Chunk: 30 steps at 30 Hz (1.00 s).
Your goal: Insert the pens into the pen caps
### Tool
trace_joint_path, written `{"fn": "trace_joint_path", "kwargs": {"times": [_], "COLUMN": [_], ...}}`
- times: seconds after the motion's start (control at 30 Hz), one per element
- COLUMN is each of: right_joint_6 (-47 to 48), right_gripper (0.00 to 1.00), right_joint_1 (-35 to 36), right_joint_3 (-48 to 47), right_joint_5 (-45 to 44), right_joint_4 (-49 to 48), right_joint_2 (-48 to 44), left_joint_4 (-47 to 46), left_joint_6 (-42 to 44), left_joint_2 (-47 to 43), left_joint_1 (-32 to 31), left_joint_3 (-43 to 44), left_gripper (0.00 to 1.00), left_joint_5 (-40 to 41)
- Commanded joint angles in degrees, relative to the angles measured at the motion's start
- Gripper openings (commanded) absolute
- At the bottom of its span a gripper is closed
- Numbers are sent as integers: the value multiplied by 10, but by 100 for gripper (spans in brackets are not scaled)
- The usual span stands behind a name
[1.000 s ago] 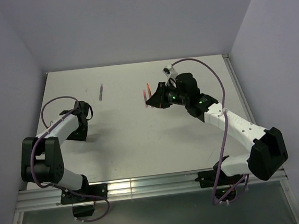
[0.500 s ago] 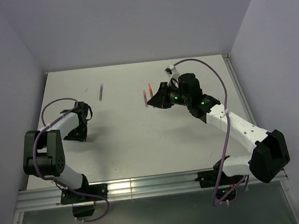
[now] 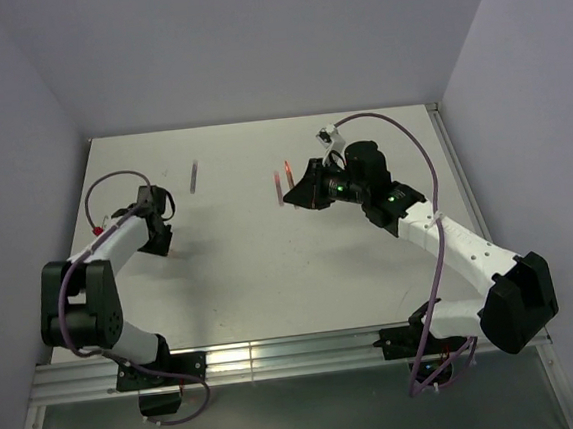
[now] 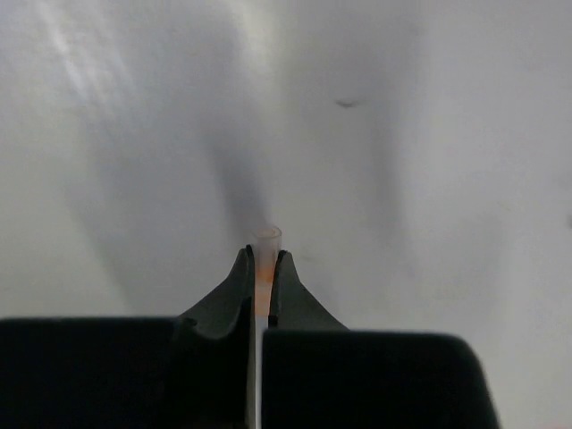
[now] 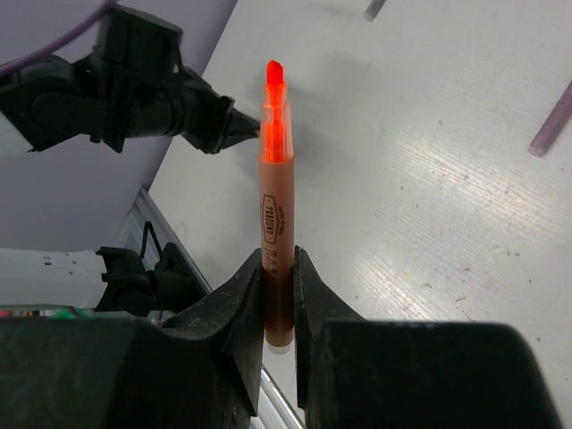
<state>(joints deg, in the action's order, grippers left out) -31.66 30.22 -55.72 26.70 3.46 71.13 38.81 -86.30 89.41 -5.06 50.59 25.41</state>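
Observation:
My right gripper (image 3: pixel 300 186) is shut on a red-orange pen (image 3: pixel 288 168) and holds it above the table's middle, tip toward the back. In the right wrist view the gripper (image 5: pixel 277 259) grips the pen (image 5: pixel 275 179) near its blunt end, bare tip out. My left gripper (image 3: pixel 159 243) is at the left, low over the table. In the left wrist view it (image 4: pixel 264 255) is shut on a pale pinkish pen cap (image 4: pixel 267 239), open end poking past the fingertips. A dark grey pen (image 3: pixel 195 175) lies at the back left. A pale pinkish stick (image 3: pixel 279 187) lies beside the right gripper.
The white table (image 3: pixel 252 278) is walled at the back and both sides. The right wrist view shows the left arm (image 5: pixel 134 80) at the upper left, the pinkish stick (image 5: pixel 552 121) at the right edge and a grey stick's end (image 5: pixel 375 9) at the top.
My left gripper has shifted a little toward the back of the table with the cap in it. My right gripper has stayed about where it was, still holding the pen.

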Motion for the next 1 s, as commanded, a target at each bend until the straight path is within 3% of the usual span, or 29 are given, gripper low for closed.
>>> {"fn": "trace_joint_path", "kwargs": {"times": [0.0,0.17,0.33,0.67,0.77,0.97], "right_joint_6": [0,-12,-41,-67,-69,-64], "right_gripper": [0,0,0,0,0,0], "right_joint_1": [-2,42,113,260,269,274], "right_joint_3": [-3,1,6,-32,-42,-66], "right_joint_5": [28,19,-16,-94,-96,-105], "right_joint_4": [-29,-33,-61,-122,-130,-127], "right_joint_2": [-19,-45,-72,-43,-27,-10], "left_joint_4": [-102,-222,-339,-537,-581,-692], "left_joint_6": [137,283,351,320,301,234], "left_joint_2": [-102,-220,-290,-349,-353,-362], "left_joint_1": [-10,-13,-14,-14,-14,-21], "left_joint_3": [21,62,72,42,31,-15], "left_gripper": [0,0,0,0,0,0], "left_joint_5": [-88,-220,-415,-660,-711,-739]}}
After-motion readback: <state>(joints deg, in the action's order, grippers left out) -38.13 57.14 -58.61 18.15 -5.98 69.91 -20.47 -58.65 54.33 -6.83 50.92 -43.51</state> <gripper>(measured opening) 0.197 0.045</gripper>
